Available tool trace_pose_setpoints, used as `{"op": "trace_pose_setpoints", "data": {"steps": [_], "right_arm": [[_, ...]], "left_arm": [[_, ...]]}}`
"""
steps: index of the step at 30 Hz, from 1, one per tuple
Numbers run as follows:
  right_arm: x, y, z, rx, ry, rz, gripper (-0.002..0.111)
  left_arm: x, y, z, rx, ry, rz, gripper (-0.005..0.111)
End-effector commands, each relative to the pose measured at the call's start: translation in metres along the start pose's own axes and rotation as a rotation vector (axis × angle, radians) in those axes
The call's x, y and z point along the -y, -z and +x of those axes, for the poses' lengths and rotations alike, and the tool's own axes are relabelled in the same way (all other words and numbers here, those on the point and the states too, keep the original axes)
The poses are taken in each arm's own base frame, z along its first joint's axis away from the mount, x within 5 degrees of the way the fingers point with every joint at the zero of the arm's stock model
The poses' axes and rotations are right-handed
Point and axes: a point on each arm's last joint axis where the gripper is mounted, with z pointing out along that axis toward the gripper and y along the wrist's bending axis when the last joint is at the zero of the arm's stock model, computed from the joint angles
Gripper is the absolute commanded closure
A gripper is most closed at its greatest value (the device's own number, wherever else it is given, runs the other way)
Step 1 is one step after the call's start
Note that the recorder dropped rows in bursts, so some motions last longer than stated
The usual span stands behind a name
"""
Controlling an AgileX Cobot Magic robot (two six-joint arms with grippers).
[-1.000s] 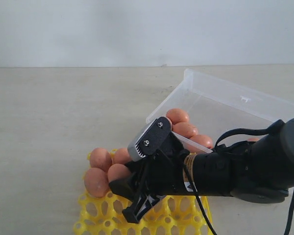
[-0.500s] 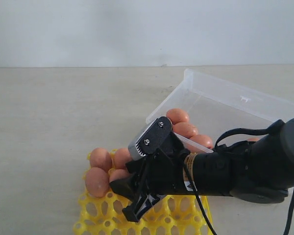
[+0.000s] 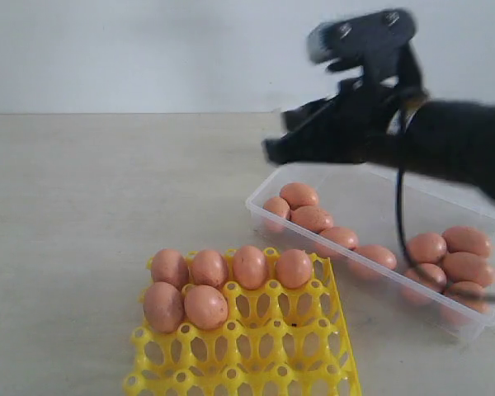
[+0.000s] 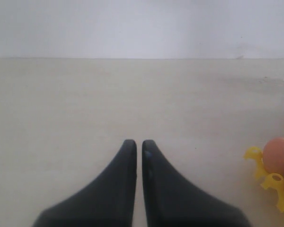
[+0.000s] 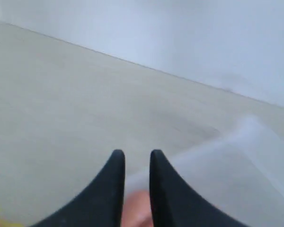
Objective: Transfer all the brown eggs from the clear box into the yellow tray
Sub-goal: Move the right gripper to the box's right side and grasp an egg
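Observation:
Six brown eggs (image 3: 209,267) sit in the yellow tray (image 3: 256,346), four in its far row and two in the row in front. Several more brown eggs (image 3: 312,217) lie in the clear box (image 3: 371,194), some at its near-left end and a cluster (image 3: 450,256) at its right. My right gripper (image 3: 270,151) hangs blurred high over the box's left end. Its jaws stand a little apart (image 5: 135,153) with nothing between them, and an egg (image 5: 137,210) blurs far below. My left gripper (image 4: 136,142) is shut and empty over bare table, out of the exterior view.
The box stands behind and to the right of the tray on a pale tabletop. A white wall (image 3: 148,49) closes the back. In the left wrist view, the tray's corner (image 4: 255,158) with an egg (image 4: 278,153) shows at the edge.
My right arm has lifted off the tray and swung up and back over the clear box, uncovering the eggs in the tray's far row. The left gripper is not seen earlier.

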Motion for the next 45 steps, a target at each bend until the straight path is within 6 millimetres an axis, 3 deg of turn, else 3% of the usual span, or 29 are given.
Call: {"op": "trace_pose_setpoints", "data": {"steps": [1,2,5,8,14,21,25,33,36,40,45], "right_arm": [[0.065,-0.001,-0.026,-0.338,-0.068,-0.014,0.097],[0.086,-0.004,-0.032,-0.441,-0.095,-0.033,0.094],[0.120,-0.011,-0.035,-0.704,-0.157,-0.102,0.080],[0.132,-0.019,-0.025,-0.961,-0.144,-0.136,0.066],[0.132,-0.040,-0.004,-1.103,-0.005,-0.063,0.043],[0.132,-0.040,-0.010,-1.132,0.094,0.033,0.042],[0.145,-0.036,-0.011,-1.173,0.167,0.171,0.042],[0.153,-0.056,0.013,-1.238,0.213,0.142,0.042],[0.156,-0.071,0.030,-1.254,0.207,0.123,0.043],[0.159,-0.069,0.030,-1.266,0.188,0.142,0.063],[0.178,-0.061,0.035,-1.218,-0.025,0.087,0.059]], "left_arm": [[0.000,0.000,-0.002,0.017,0.013,0.005,0.103],[0.000,0.000,-0.002,0.017,0.013,0.005,0.103],[0.000,0.000,-0.002,0.017,0.013,0.005,0.103],[0.000,0.000,-0.002,0.017,0.013,0.005,0.103],[0.000,0.000,-0.002,0.017,0.013,0.005,0.103],[0.000,0.000,-0.002,0.017,0.013,0.005,0.103],[0.000,0.000,-0.002,0.017,0.013,0.005,0.103],[0.000,0.000,-0.002,0.017,0.013,0.005,0.103],[0.000,0.000,-0.002,0.017,0.013,0.005,0.103],[0.000,0.000,-0.002,0.017,0.013,0.005,0.103],[0.000,0.000,-0.002,0.017,0.013,0.005,0.103]]}}
